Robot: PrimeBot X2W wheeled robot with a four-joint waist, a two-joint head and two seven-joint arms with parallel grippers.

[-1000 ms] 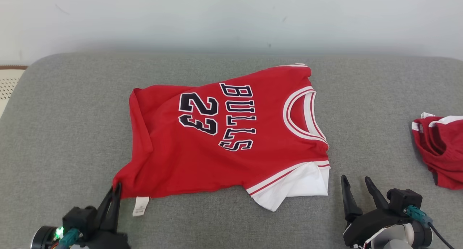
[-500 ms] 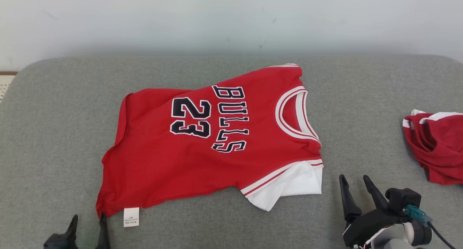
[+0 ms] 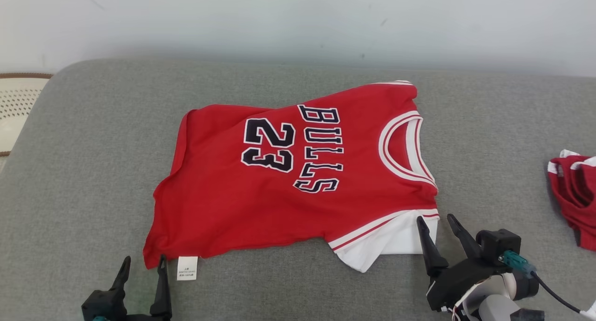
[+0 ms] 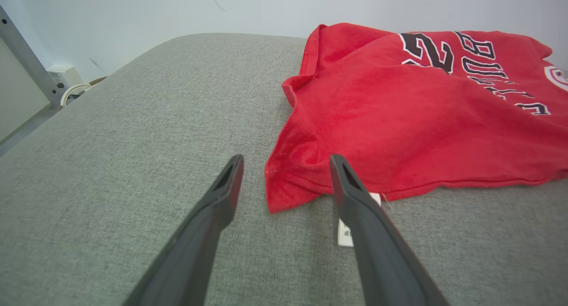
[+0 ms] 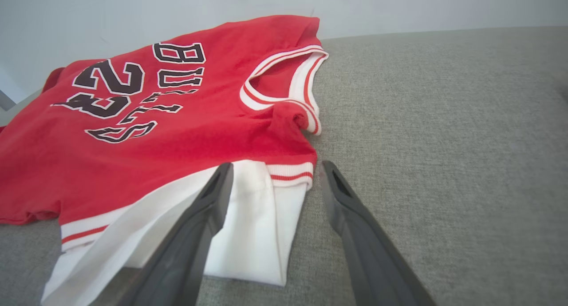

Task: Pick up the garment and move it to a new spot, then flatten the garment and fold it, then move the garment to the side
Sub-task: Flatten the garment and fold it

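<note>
Left jaws: the left gripper (image 3: 144, 258) is spread wide and empty, its tips just short of the near-left corner of the garment (image 3: 279, 186).
Right jaws: the right gripper (image 3: 435, 217) is spread wide and empty, at the white sleeve (image 3: 396, 237).
Garment: lies print up, mid-cushion (image 3: 93, 148).
Right edge: second red garment (image 3: 575, 190).

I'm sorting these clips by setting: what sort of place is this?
Probably a home-like room or a staged lab: a grey woven-fabric cushion, like a sofa or bed, set against a plain pale wall, with a red Bulls jersey spread on it.
</note>
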